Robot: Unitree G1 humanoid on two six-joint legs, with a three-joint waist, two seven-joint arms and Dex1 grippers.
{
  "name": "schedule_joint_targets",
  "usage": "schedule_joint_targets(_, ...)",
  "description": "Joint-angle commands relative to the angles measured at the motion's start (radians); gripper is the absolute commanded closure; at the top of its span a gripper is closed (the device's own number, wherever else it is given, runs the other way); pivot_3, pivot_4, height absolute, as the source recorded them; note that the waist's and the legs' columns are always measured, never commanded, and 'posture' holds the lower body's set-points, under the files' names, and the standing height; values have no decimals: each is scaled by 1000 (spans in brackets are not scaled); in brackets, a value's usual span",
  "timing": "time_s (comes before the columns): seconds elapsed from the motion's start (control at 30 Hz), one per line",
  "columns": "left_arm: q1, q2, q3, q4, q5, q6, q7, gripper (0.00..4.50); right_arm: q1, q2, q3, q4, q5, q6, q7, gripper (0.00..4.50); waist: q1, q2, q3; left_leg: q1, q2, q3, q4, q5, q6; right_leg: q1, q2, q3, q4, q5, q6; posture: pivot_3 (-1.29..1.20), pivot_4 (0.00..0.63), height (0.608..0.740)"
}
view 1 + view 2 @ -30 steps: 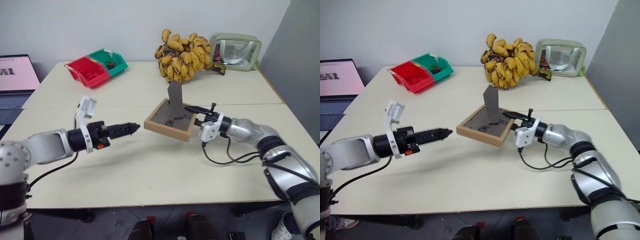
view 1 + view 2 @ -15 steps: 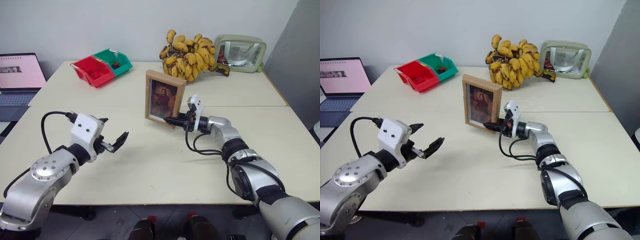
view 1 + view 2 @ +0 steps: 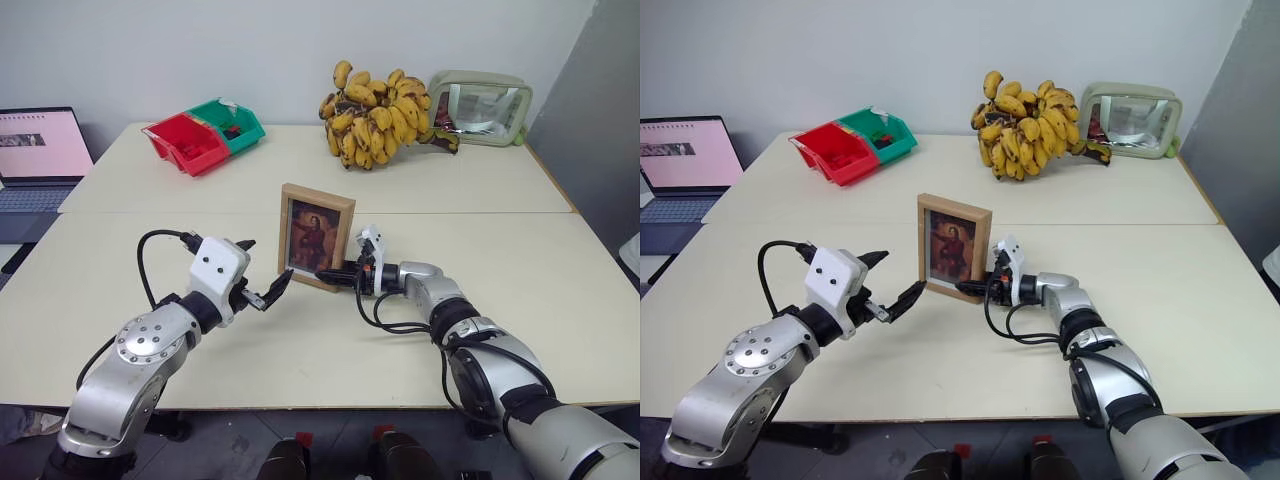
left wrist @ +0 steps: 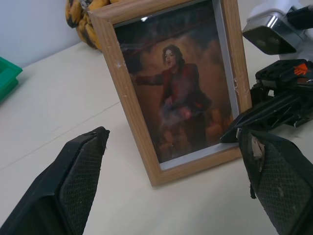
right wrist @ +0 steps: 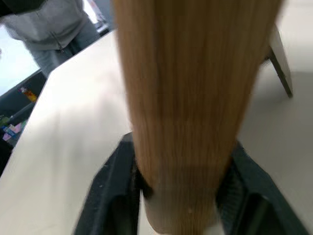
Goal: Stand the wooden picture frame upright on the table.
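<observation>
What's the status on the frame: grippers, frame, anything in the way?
Right gripper astride the wooden picture frame at its lower right edge. Left gripper open beside it, apart. Frame upright on the table, picture toward the robot. Nothing in the way.

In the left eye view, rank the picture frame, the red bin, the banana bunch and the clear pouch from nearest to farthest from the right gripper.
1. wooden picture frame: right at the right gripper, its lower edge between the fingers.
2. banana bunch: far side of the table, behind the frame.
3. red bin, far left.
4. clear pouch, far right.
</observation>
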Motion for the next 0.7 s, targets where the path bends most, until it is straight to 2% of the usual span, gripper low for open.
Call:
schedule_joint_targets(0.03, -17, -7, 17, -2, 18, -4, -24, 0, 7, -13, -5, -22, -10, -5, 5, 1586, 0, 0, 0, 0, 0, 0, 0, 0, 0, 0, 0, 0, 0, 0, 0, 0, 150, 740)
schedule_joint_targets(0.17, -10, -19, 33, 11, 18, -3, -39, 0, 37, -39, 0, -58, -17, -3, 21, 652, 0, 0, 0, 0, 0, 0, 0, 0, 0, 0, 0, 0, 0, 0, 0, 0, 150, 740)
schedule_joint_targets(0.27, 0, -26, 51, 14, 6, 1, -54, 0, 138, -127, 16, -198, -18, 35, 82, 11, 7, 0, 0, 0, 1, -1, 0, 0, 0, 1, 0, 0, 0, 0, 0, 0, 150, 740)
schedule_joint_targets(0.4, 40, -17, 105, -1, -39, 26, -91, 0, 304, -288, 42, -484, -43, 68, 116, 11, 29, 0, 0, 0, -1, -2, 1, 0, 0, 4, -2, -2, -4, 0, 0, 0, 150, 740)
schedule_joint_targets(0.53, 76, 24, 178, 13, -101, 70, -166, 0, 408, -421, 12, -773, 14, 215, 106, 11, 30, 0, 0, 0, -1, -3, 0, -1, 2, 6, -4, -3, -8, 0, 1, 0, 150, 740)
schedule_joint_targets(0.63, 54, 130, 279, 88, -234, 211, -291, 0, 475, -550, -15, -1129, 109, 429, 128, 11, 23, 2, 1, 0, 1, -3, 0, -1, 2, 5, -4, -3, -8, 0, 1, 0, 150, 740)
schedule_joint_targets(0.7, 15, 198, 322, 139, -294, 279, -348, 0, 485, -589, -29, -1289, 167, 543, 100, 11, 9, 4, 2, 0, 1, -1, 0, -1, 2, 3, -3, -2, -6, -1, -1, 0, 150, 740)
